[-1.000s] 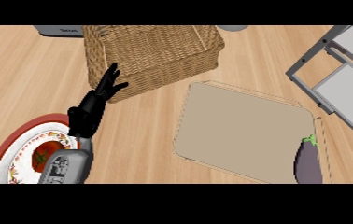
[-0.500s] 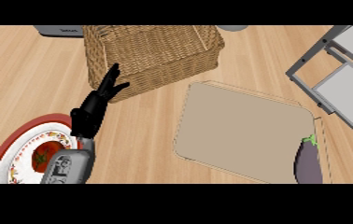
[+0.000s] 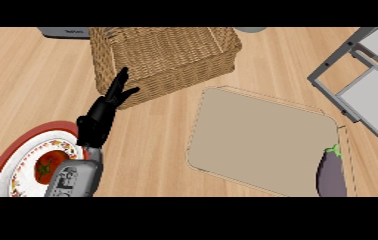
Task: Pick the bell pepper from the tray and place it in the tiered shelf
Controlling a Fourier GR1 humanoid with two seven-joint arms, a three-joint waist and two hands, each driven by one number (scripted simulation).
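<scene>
No bell pepper shows in the head view. The flat tan tray [image 3: 258, 134] lies right of centre, and the only thing on it is a purple eggplant [image 3: 331, 176] at its lower right corner. The grey metal frame of the tiered shelf [image 3: 336, 54] comes in at the right edge. My left hand [image 3: 96, 121] stands open at the left, fingers straight and pointing up toward the wicker basket, holding nothing. My right hand is out of view.
A large wicker basket [image 3: 166, 56] sits at the top centre, just beyond my left fingertips. A red-rimmed plate [image 3: 22, 146] with a tomato [image 3: 52, 165] lies at the lower left, partly under my forearm. A grey appliance [image 3: 63, 32] shows at the top left.
</scene>
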